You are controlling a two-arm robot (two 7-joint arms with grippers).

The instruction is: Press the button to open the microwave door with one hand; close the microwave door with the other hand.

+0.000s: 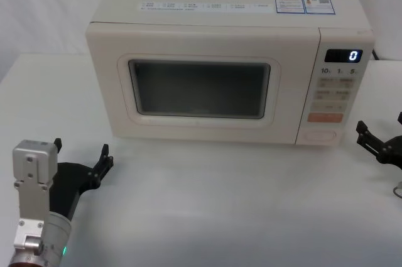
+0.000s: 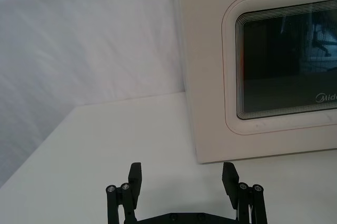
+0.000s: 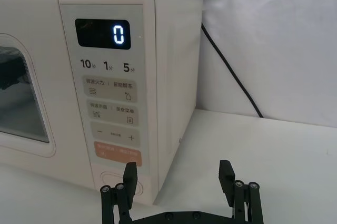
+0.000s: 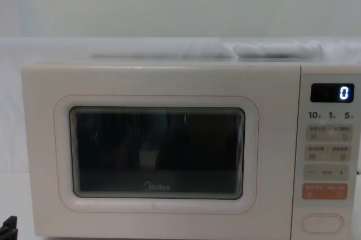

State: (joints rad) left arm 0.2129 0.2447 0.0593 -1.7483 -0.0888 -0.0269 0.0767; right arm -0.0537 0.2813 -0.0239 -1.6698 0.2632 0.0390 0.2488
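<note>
The cream microwave (image 1: 207,28) stands at the middle back of the white table, its display (image 1: 343,55) reading 0. The microwave door (image 1: 107,78) is shut flush, with its dark window (image 4: 158,152) and Midea logo facing me. The oval button (image 1: 320,134) sits at the bottom of the control panel (image 3: 113,177). My left gripper (image 1: 81,151) hovers open above the table in front of the door's left corner (image 2: 182,174). Open as well, my right gripper (image 1: 380,130) hovers just right of the control panel, a short way in front of the button (image 3: 178,171).
A black cable (image 3: 226,66) runs down behind the microwave's right side. White cloth (image 2: 95,45) backs the table. The table (image 1: 220,204) has free room in front of the oven, and its left edge (image 2: 47,134) lies near my left gripper.
</note>
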